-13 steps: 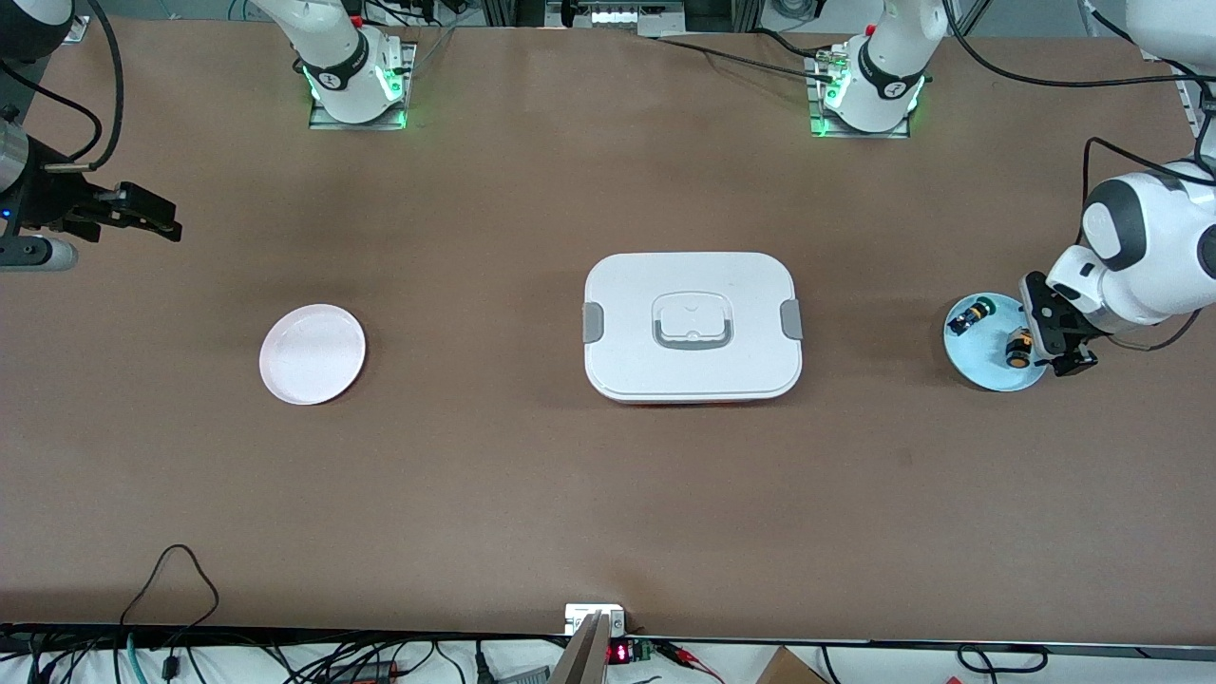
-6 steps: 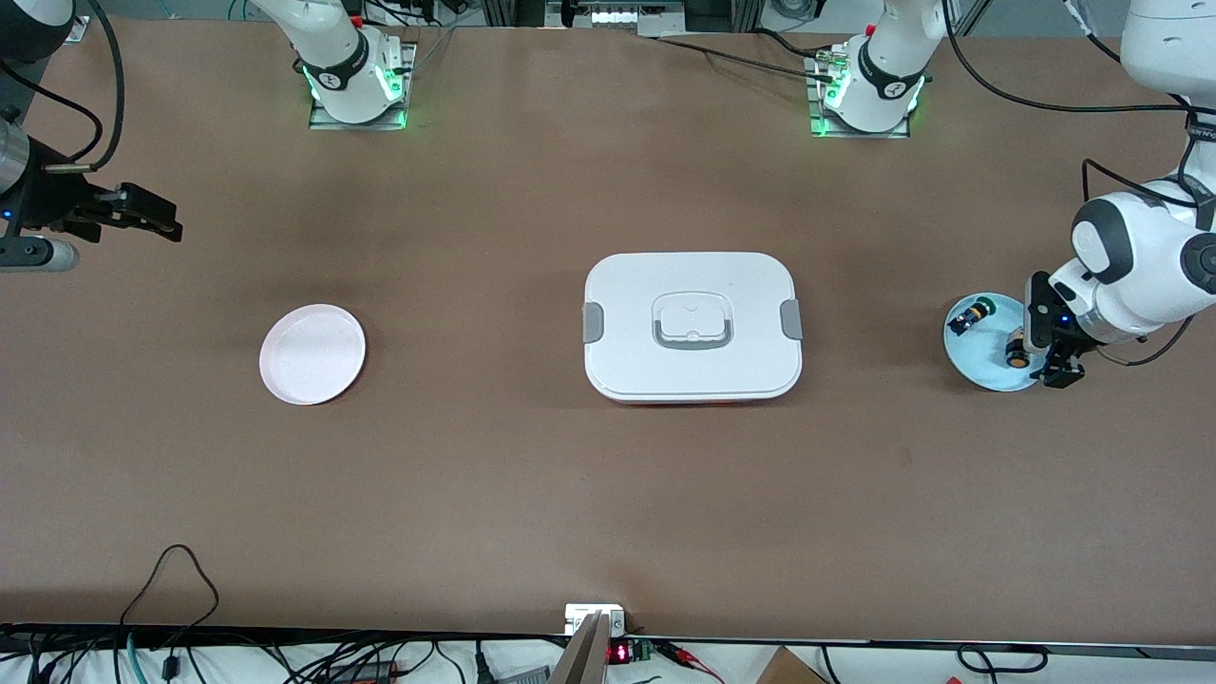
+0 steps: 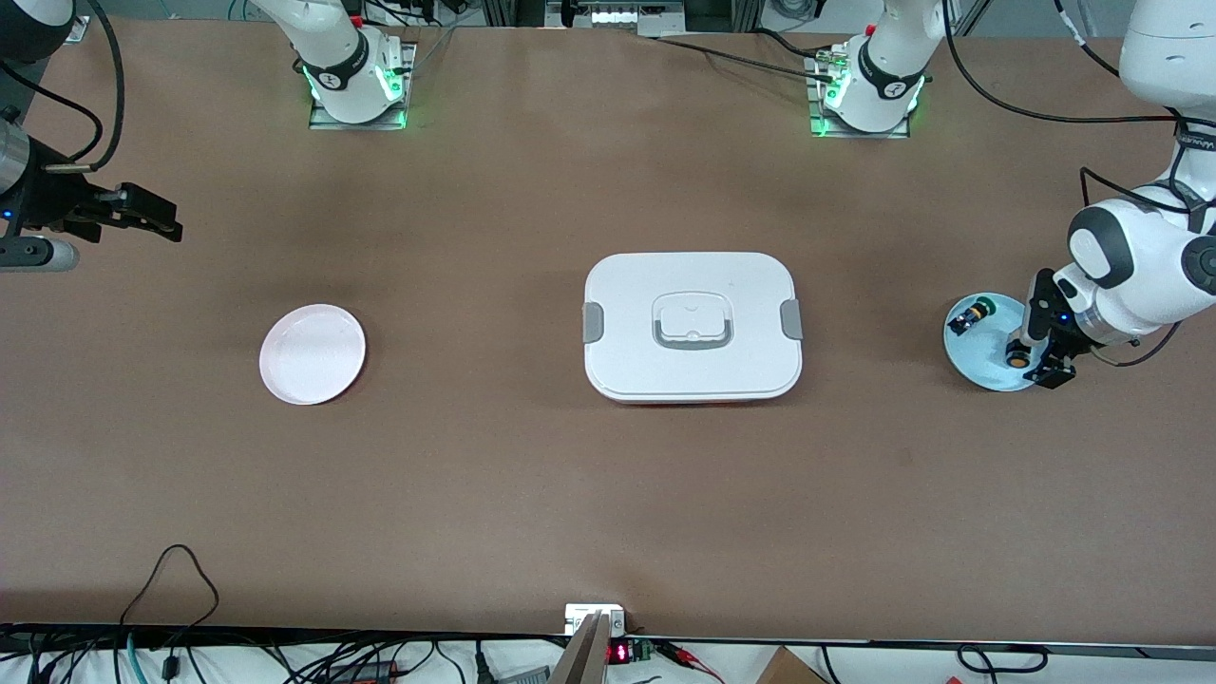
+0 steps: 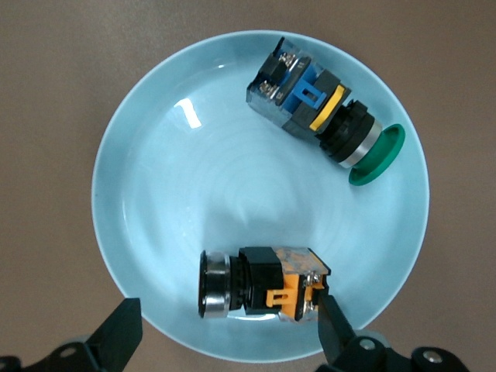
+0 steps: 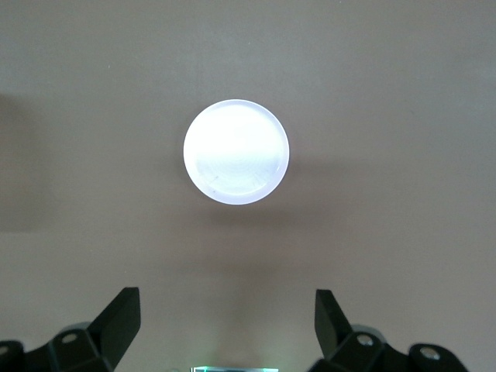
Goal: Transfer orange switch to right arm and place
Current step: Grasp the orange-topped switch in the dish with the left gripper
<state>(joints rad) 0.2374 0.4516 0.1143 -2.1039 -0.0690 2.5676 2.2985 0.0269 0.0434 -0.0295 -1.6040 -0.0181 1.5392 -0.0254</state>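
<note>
The orange switch [image 3: 1017, 357] lies on its side on the light-blue plate [image 3: 983, 369] at the left arm's end of the table. In the left wrist view the switch [image 4: 260, 283] shows a black body, a silver ring and an orange clip. My left gripper [image 3: 1038, 355] is low over the plate's edge and open. Its fingers [image 4: 332, 322] straddle the switch lengthwise, one close to the orange clip end; the gripper [image 4: 229, 335] holds nothing. My right gripper [image 3: 142, 214] waits open and empty at the right arm's end, also seen in its wrist view [image 5: 225, 325].
A green-capped button [image 3: 974, 312] with a blue-yellow body [image 4: 322, 116] lies on the same blue plate [image 4: 194, 186]. A white lidded box [image 3: 692, 326] sits mid-table. A pale pink plate [image 3: 312, 353] lies toward the right arm's end, below the right gripper [image 5: 235, 152].
My left gripper has turned and come down over the blue plate's edge, closing in around the orange switch. The right arm has not moved.
</note>
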